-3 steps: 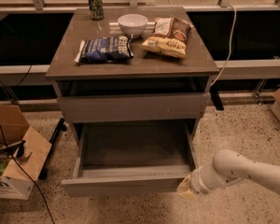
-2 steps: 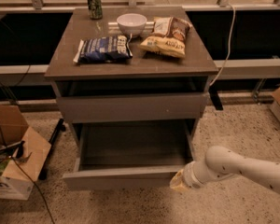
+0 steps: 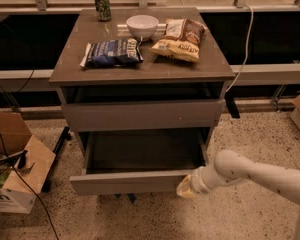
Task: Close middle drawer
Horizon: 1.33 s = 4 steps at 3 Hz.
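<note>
Gripper (image 3: 186, 188), the pale yellowish tip of the white arm (image 3: 250, 174) that enters from the lower right, sits low at the right end of the front panel of the middle drawer (image 3: 130, 182). Contact between the two cannot be confirmed, and whether the gripper is wide or narrow cannot be told from this view. The middle drawer stands pulled well out of the grey-brown bench (image 3: 140, 69), with its low, plain front panel nearest the camera and its bare grey box exposed. Directly above it is the upper drawer (image 3: 142, 115), which has a taller front panel and a dark gap between it and the bench top. On the bench top, a green drink can (image 3: 102, 5) stands upright at the back left, its label not legible. A white bowl (image 3: 142, 25) stands near the can, to its right. A blue snack bag (image 3: 112, 53) lies flat in front of the bowl, its white lettering too blurred to read. A yellow-and-brown snack bag (image 3: 180, 39) lies flat just beside the bowl on the right, and its print is likewise unreadable. A white cable (image 3: 247, 39) hangs down behind the bench's right side. An open cardboard box (image 3: 15, 184) rests on the speckled floor (image 3: 250, 134) at the left, bearing a small dark printed mark that cannot be read.
</note>
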### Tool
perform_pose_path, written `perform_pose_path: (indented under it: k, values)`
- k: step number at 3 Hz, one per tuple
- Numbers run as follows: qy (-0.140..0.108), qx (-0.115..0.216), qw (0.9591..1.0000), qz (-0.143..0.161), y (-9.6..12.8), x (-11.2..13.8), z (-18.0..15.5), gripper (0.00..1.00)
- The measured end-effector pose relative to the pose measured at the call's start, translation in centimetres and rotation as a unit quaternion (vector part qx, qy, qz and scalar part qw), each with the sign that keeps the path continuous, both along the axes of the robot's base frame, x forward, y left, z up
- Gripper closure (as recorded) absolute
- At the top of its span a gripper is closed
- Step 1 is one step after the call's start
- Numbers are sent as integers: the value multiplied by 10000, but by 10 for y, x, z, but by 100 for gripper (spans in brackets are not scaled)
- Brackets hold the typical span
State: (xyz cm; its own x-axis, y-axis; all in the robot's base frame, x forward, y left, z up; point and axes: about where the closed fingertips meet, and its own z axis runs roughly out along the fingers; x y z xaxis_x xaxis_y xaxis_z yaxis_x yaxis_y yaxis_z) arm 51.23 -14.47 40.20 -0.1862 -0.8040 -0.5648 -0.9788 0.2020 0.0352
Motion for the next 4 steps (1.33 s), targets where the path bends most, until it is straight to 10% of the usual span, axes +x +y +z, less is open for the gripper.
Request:
perform_pose_path:
  k: [2, 4]
  values:
    - [-409, 244, 9986, 240, 33, 82, 2, 100]
    - [-880, 200, 9959, -61, 40, 95, 3, 100]
